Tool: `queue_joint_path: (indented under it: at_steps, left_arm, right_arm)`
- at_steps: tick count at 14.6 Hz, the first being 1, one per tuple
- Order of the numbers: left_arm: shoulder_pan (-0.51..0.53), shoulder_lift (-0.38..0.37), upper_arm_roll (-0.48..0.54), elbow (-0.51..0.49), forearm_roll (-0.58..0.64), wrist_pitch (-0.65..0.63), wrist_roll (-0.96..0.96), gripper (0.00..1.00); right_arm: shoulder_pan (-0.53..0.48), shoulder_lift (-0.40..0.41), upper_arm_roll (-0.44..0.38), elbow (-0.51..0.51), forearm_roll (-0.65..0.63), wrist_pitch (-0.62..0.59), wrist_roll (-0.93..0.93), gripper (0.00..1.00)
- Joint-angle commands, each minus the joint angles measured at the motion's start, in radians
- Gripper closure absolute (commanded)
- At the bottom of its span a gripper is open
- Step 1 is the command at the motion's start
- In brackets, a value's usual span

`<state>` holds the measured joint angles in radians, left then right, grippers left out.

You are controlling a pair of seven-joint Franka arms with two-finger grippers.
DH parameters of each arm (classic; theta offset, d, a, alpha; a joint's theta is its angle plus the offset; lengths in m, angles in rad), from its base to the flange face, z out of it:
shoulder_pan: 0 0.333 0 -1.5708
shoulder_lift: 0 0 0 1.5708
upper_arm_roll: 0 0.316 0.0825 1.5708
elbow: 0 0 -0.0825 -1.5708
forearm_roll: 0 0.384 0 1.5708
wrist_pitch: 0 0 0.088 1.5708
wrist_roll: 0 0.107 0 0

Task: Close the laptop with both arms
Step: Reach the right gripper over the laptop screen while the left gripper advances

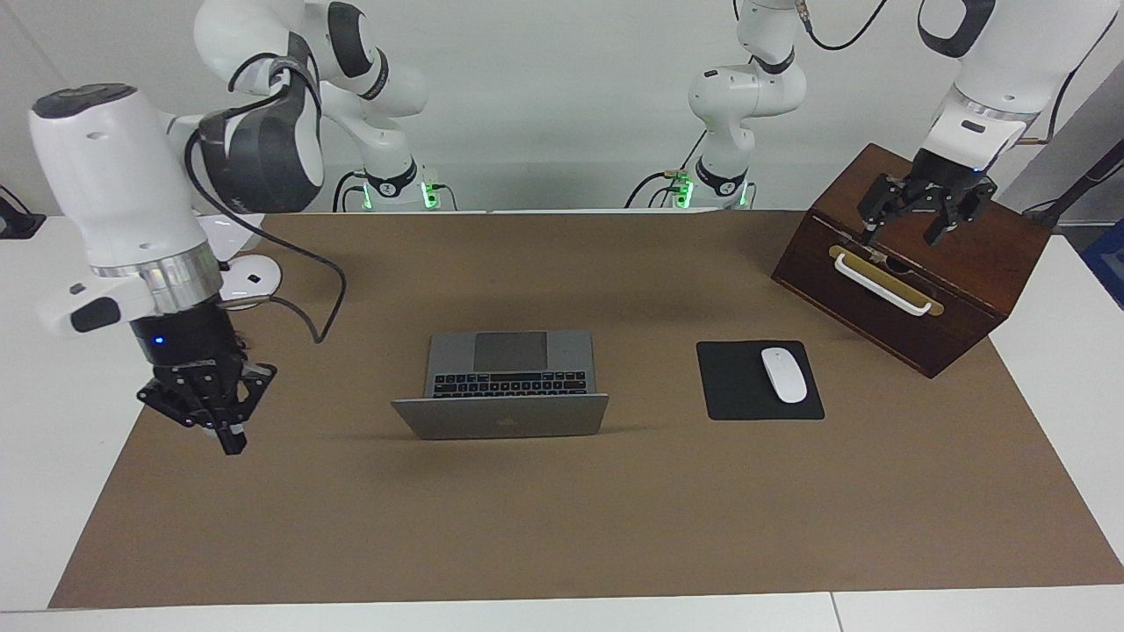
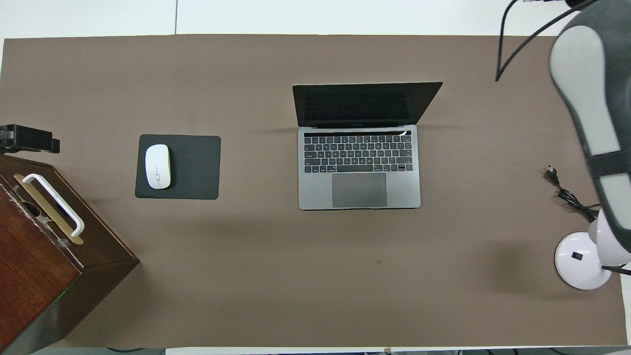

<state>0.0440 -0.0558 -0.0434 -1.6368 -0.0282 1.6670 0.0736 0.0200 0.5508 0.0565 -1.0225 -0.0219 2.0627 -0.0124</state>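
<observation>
The silver-grey laptop [image 1: 500, 417] stands open in the middle of the brown mat, its lid with the dark logo tilted away from the robots. Its black keys and grey trackpad show in the overhead view [image 2: 359, 190]. My right gripper [image 1: 211, 408] hangs in the air over the mat's edge at the right arm's end of the table, well apart from the laptop. In the overhead view it is out of frame. My left gripper [image 1: 918, 211] is open and empty over the wooden box, and shows at the overhead view's edge [image 2: 27, 139].
A black mouse pad [image 1: 738, 386] with a white mouse [image 1: 783, 375] lies beside the laptop toward the left arm's end. A dark wooden box [image 1: 966, 281] with a white handle stands at that end. A white round base [image 2: 579, 261] with a cable sits at the right arm's end.
</observation>
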Motion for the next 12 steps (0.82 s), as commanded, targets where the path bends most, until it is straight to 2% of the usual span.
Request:
queue_joint_path:
  at_steps: [1,7,9,12]
  left_arm:
    - [-0.006,-0.01,0.002,-0.02,0.007,0.02,-0.018,1.0]
    - [-0.022,-0.018,-0.004,-0.049,0.007,0.072,0.003,1.0]
    - [-0.076,-0.045,-0.004,-0.121,0.004,0.137,0.031,1.0]
    - [-0.142,-0.125,-0.003,-0.306,-0.073,0.316,0.035,1.0]
  right_arm:
    - [0.083,0.031,-0.004,0.053,-0.091,-0.022,0.096,1.0]
    - [0.231,0.046,-0.018,0.053,-0.176,-0.047,0.268,1.0]
    - [0.27,0.057,-0.021,0.053,-0.205,-0.045,0.334,1.0]
    - [0.325,0.064,-0.04,0.053,-0.228,-0.042,0.382,1.0]
